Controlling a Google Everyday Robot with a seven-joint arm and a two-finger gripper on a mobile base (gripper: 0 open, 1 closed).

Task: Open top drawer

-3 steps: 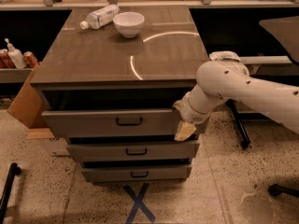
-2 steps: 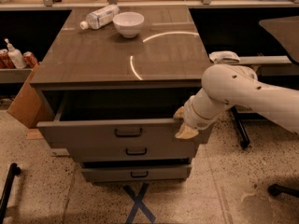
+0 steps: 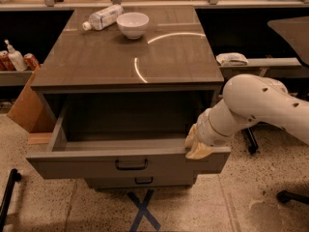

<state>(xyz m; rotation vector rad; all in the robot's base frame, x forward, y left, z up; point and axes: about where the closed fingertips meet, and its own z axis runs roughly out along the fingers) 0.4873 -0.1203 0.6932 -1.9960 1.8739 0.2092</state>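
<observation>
The top drawer [image 3: 82, 167] of the grey-brown cabinet stands pulled far out toward me, its plain grey inside showing and bare. Its small black bar handle [image 3: 131, 165] sits at the centre of the flat front. My gripper [image 3: 197, 144] rests on the drawer's top front edge near its right corner, hooked over the rim, at the end of my white arm [image 3: 260, 105] that comes in from the right. One narrower drawer [image 3: 143, 181] with a like handle shows just below; the third is hidden.
A white bowl [image 3: 133, 24] and a lying plastic bottle [image 3: 103, 17] rest on the cabinet top [image 3: 96, 62]. A cardboard box [image 3: 29, 105] leans at the left. Bottles and cans [image 3: 14, 59] stand on a left shelf. A blue tape X [image 3: 143, 210] marks the floor. Chair legs [image 3: 292, 195] are at right.
The top drawer has slid from a small gap to far out toward me. My gripper moved with its right front corner, toward me.
</observation>
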